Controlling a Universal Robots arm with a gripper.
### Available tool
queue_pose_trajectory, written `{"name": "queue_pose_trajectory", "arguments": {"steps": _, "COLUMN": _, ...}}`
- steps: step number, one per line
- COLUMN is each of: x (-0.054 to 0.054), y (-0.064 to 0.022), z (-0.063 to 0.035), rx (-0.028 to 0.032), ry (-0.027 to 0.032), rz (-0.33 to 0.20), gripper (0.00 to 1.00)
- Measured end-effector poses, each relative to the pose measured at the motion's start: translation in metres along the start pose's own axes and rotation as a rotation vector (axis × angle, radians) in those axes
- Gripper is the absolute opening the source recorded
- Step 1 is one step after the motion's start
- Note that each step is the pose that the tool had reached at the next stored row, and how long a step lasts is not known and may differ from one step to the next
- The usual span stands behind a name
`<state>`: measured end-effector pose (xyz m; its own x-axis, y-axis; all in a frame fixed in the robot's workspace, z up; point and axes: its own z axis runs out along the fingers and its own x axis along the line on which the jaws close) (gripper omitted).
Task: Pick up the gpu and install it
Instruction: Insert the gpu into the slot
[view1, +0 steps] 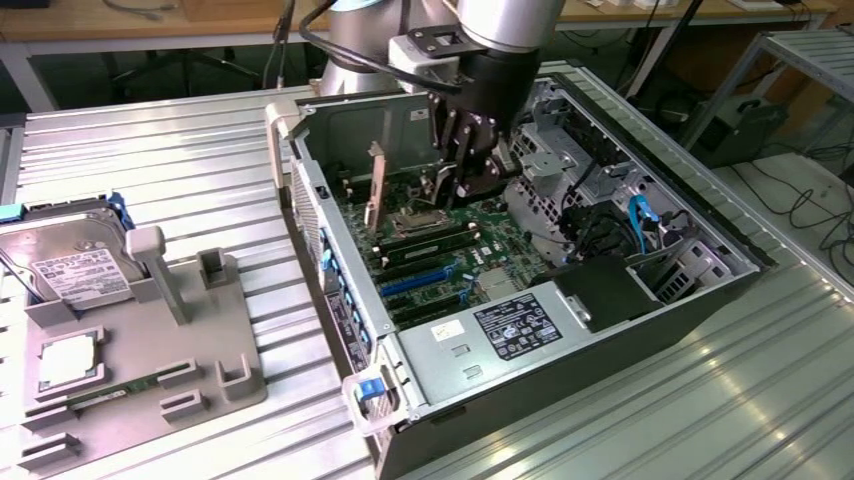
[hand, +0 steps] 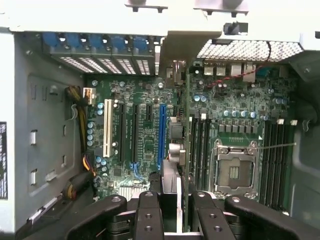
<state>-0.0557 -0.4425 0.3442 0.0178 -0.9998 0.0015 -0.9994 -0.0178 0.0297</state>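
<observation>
We have the gripper down inside the open computer case, its 2 fingers closed narrowly on the top edge of the gpu. In the wrist view the card runs edge-on away from the camera, its silver bracket reaching toward the row of rear slot covers. The card hangs upright over the motherboard, just beside the blue expansion slot — between that slot and the black memory slots next to the CPU socket. In the exterior view the card stands on end near the case's back wall, with the gripper right beside it.

To do this step well, we judge that alignment matters more than force. The card's lower edge should sit square over the slot along its full length, and the bracket should slide into its own gap at the rear wall — if the bracket catches on the case lip, the card will tilt and bind. We would keep the card vertical and press straight down, evenly.

From these views we cannot tell whether the connector edge already touches the slot; the card's own body hides that contact. The cooler face is also hard to make out from this edge-on angle.

The parts tray with the hard drive sits well apart on the exterior view's left.
</observation>
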Motion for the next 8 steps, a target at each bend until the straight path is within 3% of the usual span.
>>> {"name": "queue_pose_trajectory", "arguments": {"steps": 8, "x": 0.0, "y": 0.0018, "z": 0.0147, "rx": -0.0001, "ry": -0.0004, "rz": 0.018, "gripper": 0.28}}
